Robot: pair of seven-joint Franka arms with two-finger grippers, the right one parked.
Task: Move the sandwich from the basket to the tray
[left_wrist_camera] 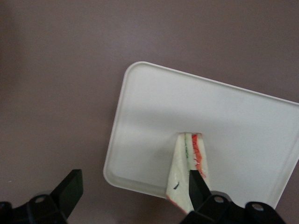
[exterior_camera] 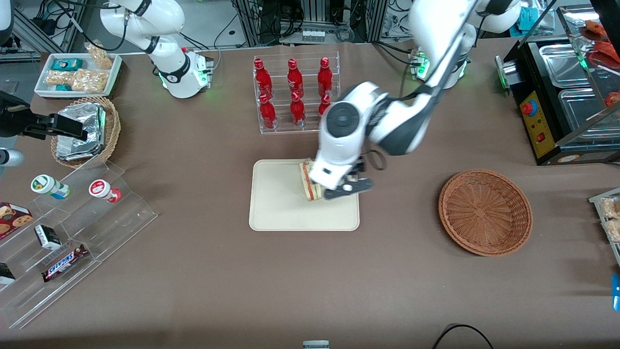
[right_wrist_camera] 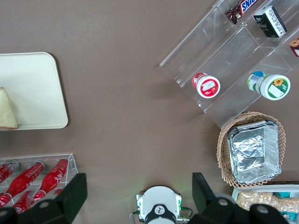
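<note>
The sandwich (exterior_camera: 308,182) is a pale wedge with red and green filling. It stands on the cream tray (exterior_camera: 278,206), close to the rim that faces the bottle rack. My left gripper (exterior_camera: 342,189) hangs well above the tray, beside the sandwich, toward the working arm's end. In the left wrist view the gripper (left_wrist_camera: 133,192) is open, its fingers wide apart. One finger (left_wrist_camera: 196,186) is well above the sandwich (left_wrist_camera: 187,163) and the other (left_wrist_camera: 70,190) is over bare table off the tray (left_wrist_camera: 154,107). The reddish-brown basket (exterior_camera: 485,212) holds nothing.
A clear rack of red bottles (exterior_camera: 292,94) stands just farther from the camera than the tray. Toward the parked arm's end are a small wicker basket with foil packs (exterior_camera: 85,131), an acrylic snack stand (exterior_camera: 68,228) and a white snack tray (exterior_camera: 77,73). A black appliance (exterior_camera: 557,97) sits past the basket.
</note>
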